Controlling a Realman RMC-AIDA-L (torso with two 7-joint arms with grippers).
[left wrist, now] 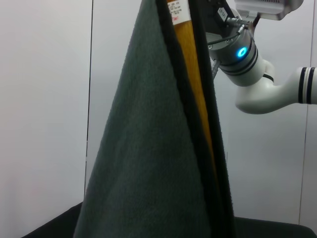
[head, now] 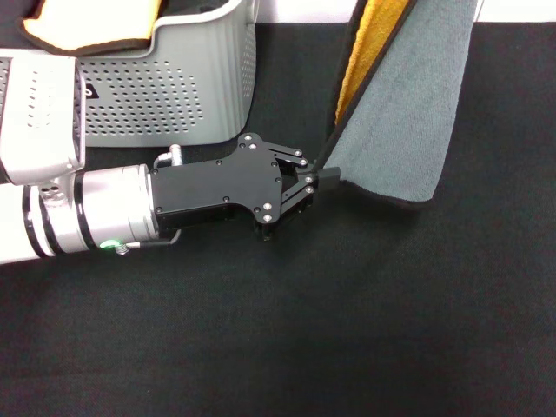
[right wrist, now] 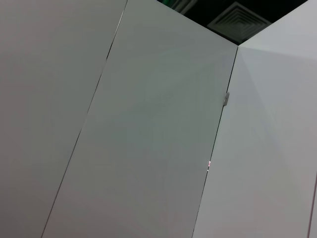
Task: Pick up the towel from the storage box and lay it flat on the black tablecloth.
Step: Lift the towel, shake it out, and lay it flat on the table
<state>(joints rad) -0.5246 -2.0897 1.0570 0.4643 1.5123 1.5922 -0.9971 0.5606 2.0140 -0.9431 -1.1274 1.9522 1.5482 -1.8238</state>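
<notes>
- While the towel (head: 408, 113) hangs in the air to the right of the storage box (head: 174, 78), the task sits at the spreading step: the lift out of the box looks done, the laying flat is not.
- Its upper end runs out of the top of the head view, and the left wrist view shows the right gripper (left wrist: 223, 12) high up at that end; I cannot tell how its fingers stand.
- Grey fleece faces outward, and a yellow-orange strip shows where the towel folds in on itself.
- Lower down, the left gripper (head: 323, 180) reaches in from the left, its fingers pressed on the dark-edged lower corner of the towel, well above the black tablecloth (head: 347, 330).
- That corner seems held clear of the tablecloth rather than resting on it.
- Judging by this, the next move calls for the two held ends to be drawn apart so the fold opens, then for the raised end to be lowered until the whole towel lies on the tablecloth.
- Open tablecloth lies in front and to the right, which looks like room enough.
- A smaller yellow-orange cloth (head: 95, 26) lies draped over the box rim and plays no part.
</notes>
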